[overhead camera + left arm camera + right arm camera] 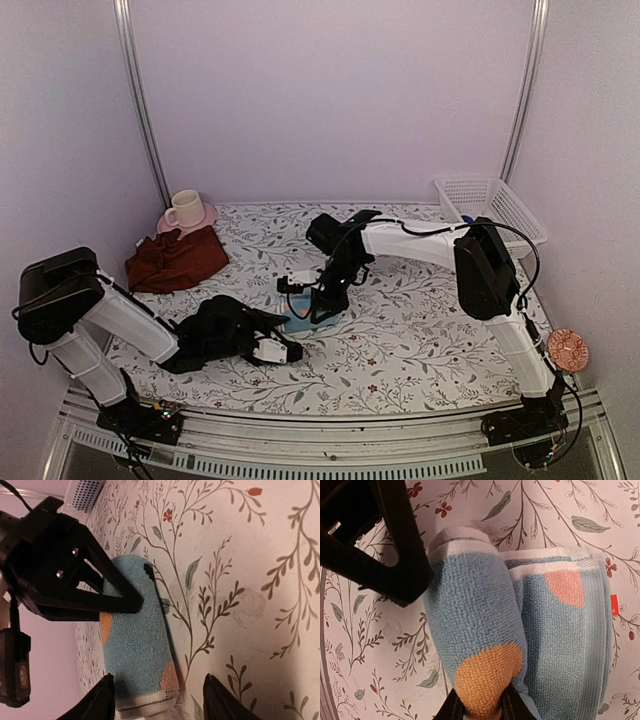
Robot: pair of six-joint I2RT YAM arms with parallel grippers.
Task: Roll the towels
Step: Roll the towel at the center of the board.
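The light-blue towel [299, 320] lies mid-table, partly rolled. In the right wrist view its rolled part [470, 625] lies beside the still-flat part [565, 630]. My right gripper [482, 710] is partly closed on the near end of the roll, a finger on each side of the orange patch; from above it [318, 306] stands over the towel. My left gripper [162, 702] is open at the roll's [137, 645] other end, its fingertips [100, 700] astride the striped hem, not pressing it. The maroon towel [176, 262] lies crumpled at the back left.
A cream cup [185, 209] on a pink saucer stands behind the maroon towel. A white mesh basket [490, 205] sits at the back right corner. A round reddish object [567, 348] lies off the right edge of the floral table covering [420, 330].
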